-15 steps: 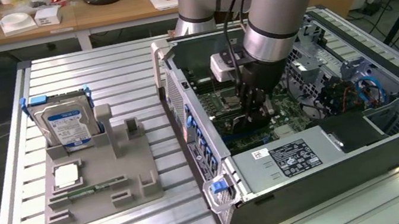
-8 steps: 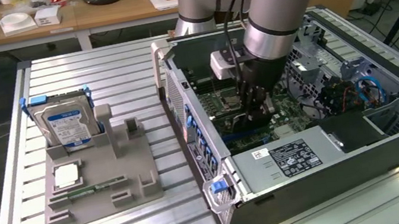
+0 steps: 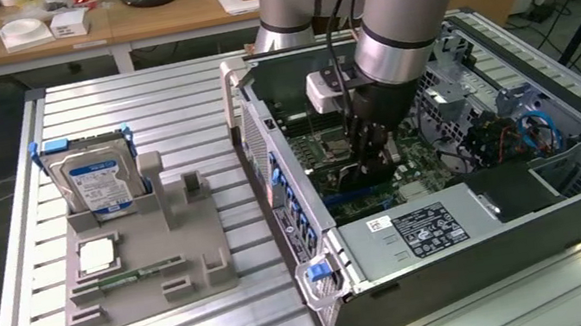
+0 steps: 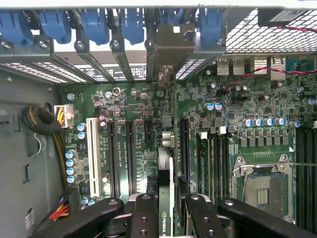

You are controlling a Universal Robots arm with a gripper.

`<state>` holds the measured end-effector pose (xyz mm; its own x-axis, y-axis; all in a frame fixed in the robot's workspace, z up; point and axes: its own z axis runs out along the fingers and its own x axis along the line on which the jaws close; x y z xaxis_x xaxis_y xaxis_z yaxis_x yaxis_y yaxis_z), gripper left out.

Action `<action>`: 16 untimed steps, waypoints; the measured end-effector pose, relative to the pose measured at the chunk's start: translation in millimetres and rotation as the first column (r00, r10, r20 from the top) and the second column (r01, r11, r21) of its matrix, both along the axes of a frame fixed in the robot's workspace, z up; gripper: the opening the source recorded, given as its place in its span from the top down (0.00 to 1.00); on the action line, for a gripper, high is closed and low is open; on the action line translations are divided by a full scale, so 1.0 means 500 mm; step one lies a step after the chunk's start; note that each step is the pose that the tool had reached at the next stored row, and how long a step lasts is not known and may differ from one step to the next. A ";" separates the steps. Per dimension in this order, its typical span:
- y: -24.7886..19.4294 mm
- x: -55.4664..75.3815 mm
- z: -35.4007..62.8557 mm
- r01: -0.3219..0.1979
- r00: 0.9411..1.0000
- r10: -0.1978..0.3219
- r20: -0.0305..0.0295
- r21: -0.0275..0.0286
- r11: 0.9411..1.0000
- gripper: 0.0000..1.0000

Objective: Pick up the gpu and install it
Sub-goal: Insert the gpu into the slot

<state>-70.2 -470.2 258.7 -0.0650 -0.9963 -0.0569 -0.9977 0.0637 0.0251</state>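
Note:
The gpu (image 4: 166, 173) is a thin black card seen edge-on, standing upright over the green motherboard (image 4: 133, 104) between the long black slots. Its silver bracket (image 4: 168, 52) reaches the case's rear slot openings. My gripper (image 4: 168, 218) is shut on the card's upper edge, with black fingers (image 4: 143, 213) on either side. In the exterior view my gripper (image 3: 370, 159) is down inside the open computer case (image 3: 478, 238), with the gpu (image 3: 357, 177) dark beneath it, just above the board.
Blue slot latches (image 4: 94, 25) line the case's rear wall. A cable bundle (image 4: 39, 121) and the CPU socket (image 4: 265, 186) flank the slots. On the exterior view's left, a grey holder (image 3: 146, 282) carries a silver hard drive (image 3: 95, 181) and a memory stick (image 3: 127, 276).

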 end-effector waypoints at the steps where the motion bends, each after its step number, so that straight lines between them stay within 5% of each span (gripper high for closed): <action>1: 0.0000 0.000 0.000 0.000 1.000 0.000 0.000 0.000 1.000 0.74; 7: 0.0000 0.000 0.000 0.000 1.000 0.000 0.000 0.000 1.000 0.74; 8: 0.0003 0.000 0.000 0.000 1.000 0.000 -0.001 -0.007 1.000 0.74; 10: 0.0023 0.000 0.000 0.000 1.000 0.000 -0.005 -0.034 0.999 0.74; 16: 0.0097 0.000 0.000 0.000 1.000 0.000 -0.004 -0.031 1.000 0.74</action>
